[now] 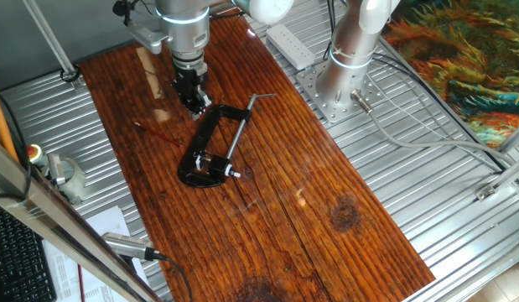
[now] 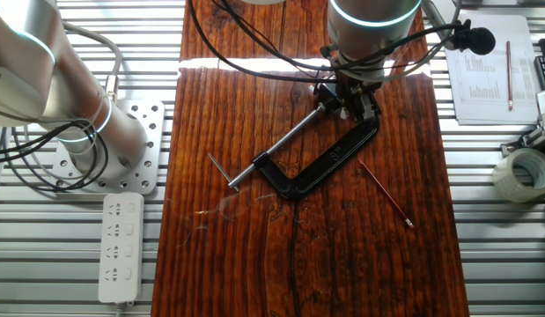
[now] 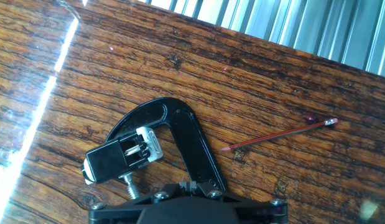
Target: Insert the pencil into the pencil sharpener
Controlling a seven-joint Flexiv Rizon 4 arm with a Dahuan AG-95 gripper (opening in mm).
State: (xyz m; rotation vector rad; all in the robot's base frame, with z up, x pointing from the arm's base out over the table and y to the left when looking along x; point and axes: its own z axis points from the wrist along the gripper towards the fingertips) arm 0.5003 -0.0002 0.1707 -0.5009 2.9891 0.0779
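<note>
The pencil point(image 2: 385, 192) is a thin dark-red stick lying flat on the wooden board, apart from the clamp; it also shows in the hand view point(image 3: 279, 135) and faintly in one fixed view point(image 1: 153, 132). The pencil sharpener point(image 3: 120, 155), a small dark block with silvery glints, sits between the screw tip and the jaw of the black C-clamp point(image 3: 186, 137) point(image 1: 196, 143) point(image 2: 329, 158). My gripper point(image 3: 188, 184) point(image 1: 194, 99) point(image 2: 349, 95) hovers above the clamp's sharpener end. Its fingers are together with nothing between them. In the other fixed view it partly hides the sharpener.
The clamp's silver screw rod point(image 2: 285, 141) with its T-handle points away from the gripper. A second arm's base point(image 2: 96, 145) and a power strip point(image 2: 121, 246) stand beside the board. A tape roll point(image 2: 521, 173) and papers point(image 2: 488, 70) lie on the ribbed metal on the other side.
</note>
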